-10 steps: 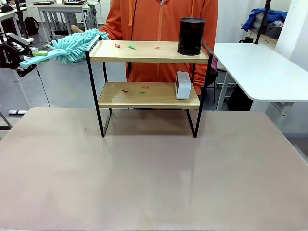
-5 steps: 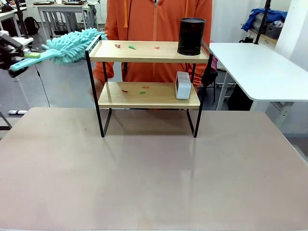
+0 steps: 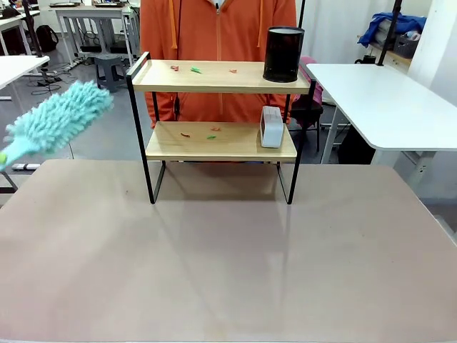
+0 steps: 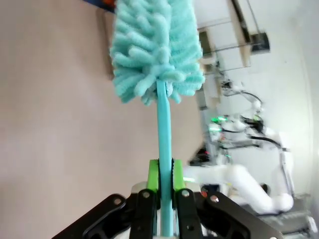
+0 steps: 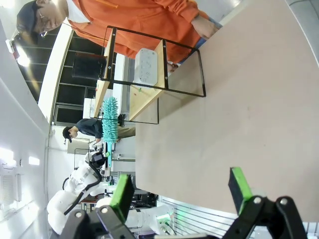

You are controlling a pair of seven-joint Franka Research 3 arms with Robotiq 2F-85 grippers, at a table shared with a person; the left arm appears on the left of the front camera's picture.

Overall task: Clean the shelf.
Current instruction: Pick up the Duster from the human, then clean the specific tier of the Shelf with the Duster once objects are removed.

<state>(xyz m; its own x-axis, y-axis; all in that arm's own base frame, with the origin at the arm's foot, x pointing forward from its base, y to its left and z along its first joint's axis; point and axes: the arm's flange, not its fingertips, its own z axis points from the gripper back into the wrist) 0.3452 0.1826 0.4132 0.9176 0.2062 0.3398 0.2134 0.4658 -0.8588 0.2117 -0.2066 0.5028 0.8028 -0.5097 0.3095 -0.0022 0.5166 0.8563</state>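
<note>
The shelf [image 3: 221,77] stands at the table's far middle, two wooden boards in a black frame; it also shows sideways in the right wrist view [image 5: 164,47]. Small red and green scraps [image 3: 194,69] lie on both boards. A teal fluffy duster [image 3: 58,120] hangs in the air left of the shelf, apart from it and tilted down to the left. My left gripper [image 4: 165,185] is shut on the duster's handle [image 4: 164,129], below its head [image 4: 154,47]. My right gripper [image 5: 180,189] is open above the table, far from the shelf, with nothing between its fingers.
A black cylinder [image 3: 283,53] stands on the top board's right end, and a white speaker [image 3: 270,126] on the lower board's right end. A person in an orange hoodie [image 3: 214,28] stands close behind the shelf. A white side table stands at the right.
The duster has swung away from the top board's left end, down and to the left. My left gripper has passed out of the front view's left edge.
</note>
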